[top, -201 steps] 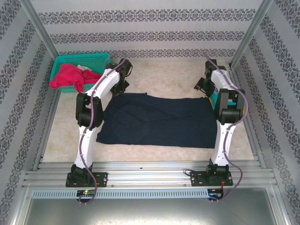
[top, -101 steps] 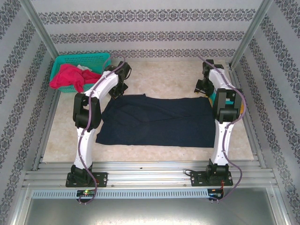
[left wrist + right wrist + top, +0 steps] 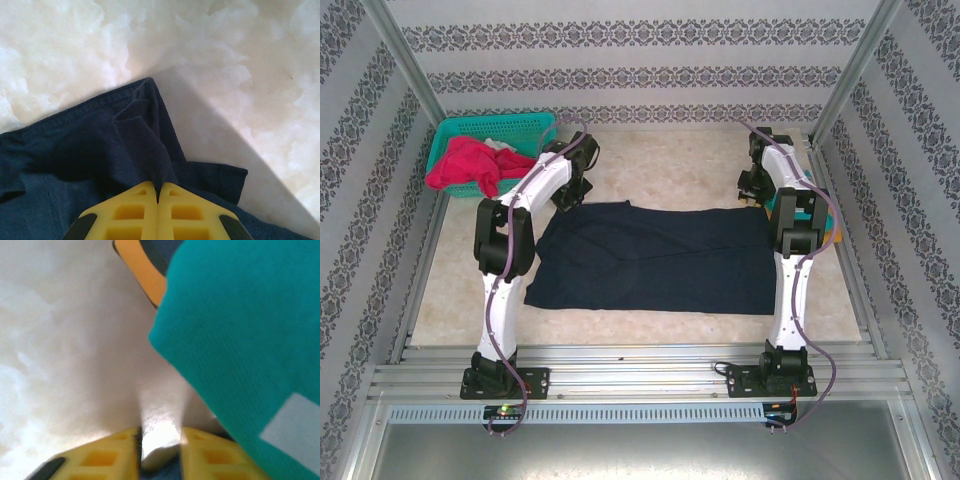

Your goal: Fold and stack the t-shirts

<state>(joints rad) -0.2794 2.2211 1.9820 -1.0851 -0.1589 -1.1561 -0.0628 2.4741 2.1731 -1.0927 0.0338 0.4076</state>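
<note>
**Left gripper pinches the navy shirt**

Your left gripper (image 3: 158, 189) is squeezed tight. A fold of the navy shirt (image 3: 75, 165) is caught between its yellow fingers (image 3: 130, 210). This is the far left corner of the shirt, and it stands up in a little ridge.

Your right gripper (image 3: 160, 435) has its fingers just a little apart. You can see the bright table (image 3: 60, 340) through the gap, and something dark at the bottom of it. You cannot tell if it holds any cloth. Just beside it, on its right, is the teal shirt (image 3: 240, 340) with a white patch (image 3: 292, 425).

From above, the navy shirt lies flat in the middle of the table, between your two arms. The pink-red shirt (image 3: 465, 165) sits in the teal basket (image 3: 510, 125) in the far left corner.
</note>
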